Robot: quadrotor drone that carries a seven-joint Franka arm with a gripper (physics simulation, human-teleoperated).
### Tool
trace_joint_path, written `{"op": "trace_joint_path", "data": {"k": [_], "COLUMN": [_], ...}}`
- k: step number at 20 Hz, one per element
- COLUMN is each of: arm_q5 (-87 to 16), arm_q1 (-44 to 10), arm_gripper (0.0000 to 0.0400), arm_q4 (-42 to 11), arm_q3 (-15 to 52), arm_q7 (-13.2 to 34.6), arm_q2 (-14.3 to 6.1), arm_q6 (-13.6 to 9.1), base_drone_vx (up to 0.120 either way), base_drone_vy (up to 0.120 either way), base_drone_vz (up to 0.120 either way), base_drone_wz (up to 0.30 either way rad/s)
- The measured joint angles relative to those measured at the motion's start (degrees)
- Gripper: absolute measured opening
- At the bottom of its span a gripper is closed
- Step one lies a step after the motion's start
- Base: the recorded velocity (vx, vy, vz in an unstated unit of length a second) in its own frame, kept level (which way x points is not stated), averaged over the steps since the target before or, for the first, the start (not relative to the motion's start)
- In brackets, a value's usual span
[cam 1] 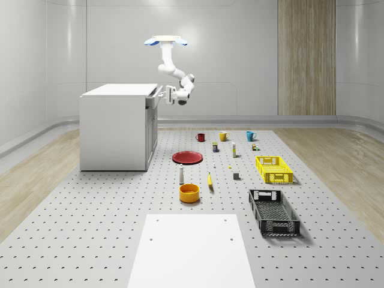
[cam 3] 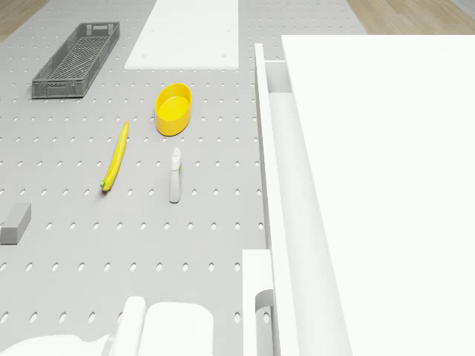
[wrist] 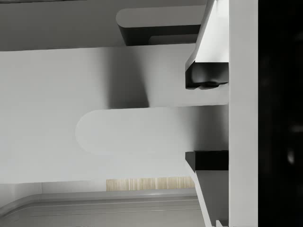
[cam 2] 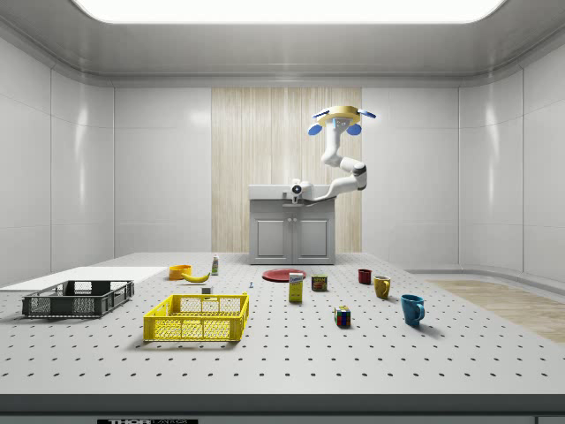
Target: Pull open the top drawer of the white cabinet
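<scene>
White and boxy, the cabinet (cam 1: pixel 117 126) stands on the grey perforated tabletop (cam 1: pixel 90 210) toward the whole-scene view's left, with smooth flat panels and a plain slab top. Its top drawer (cam 1: pixel 153 98) juts out a little from the front face, a shallow rim showing under the slab; in the drone view the drawer (cam 3: pixel 276 185) appears as a narrow open trough running along the cabinet's edge. The drone (cam 1: pixel 165 41), with blue-tipped rotors, hovers in the air just off the cabinet's front, above the drawer's height. Its jointed white arm curls down and back toward the cabinet, bringing the end effector (cam 1: pixel 164 95) right up to the drawer front. In the wrist view two dark, blocky fingertips (wrist: pixel 207 75) sit either side of a rounded pale bar, apparently the drawer handle (wrist: pixel 137 130), and seem closed on it, though contact is hard to confirm. Scattered on the tabletop are a glossy red plate (cam 1: pixel 187 157), a round orange bowl (cam 1: pixel 189 192), a slim banana (cam 1: pixel 210 180), and latticed yellow (cam 1: pixel 273 169) and black (cam 1: pixel 273 212) crates.
</scene>
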Motion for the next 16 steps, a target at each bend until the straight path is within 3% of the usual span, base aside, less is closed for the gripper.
{"op": "trace_joint_path", "data": {"k": [6,16], "arm_q5": [-0.53,-0.75], "arm_q1": [0.44,0.71], "arm_gripper": [0.0132,0.0118], "arm_q4": [0.26,0.31], "arm_q3": [-1.44,-1.96], "arm_q7": [-1.81,-2.20], "arm_q2": [-0.38,-0.67], "arm_q6": [-0.25,-0.21], "base_drone_vx": [0.000,0.000], "base_drone_vy": [0.000,0.040], "base_drone_vz": [0.000,0.000], "base_drone_wz": [0.000,0.000]}}
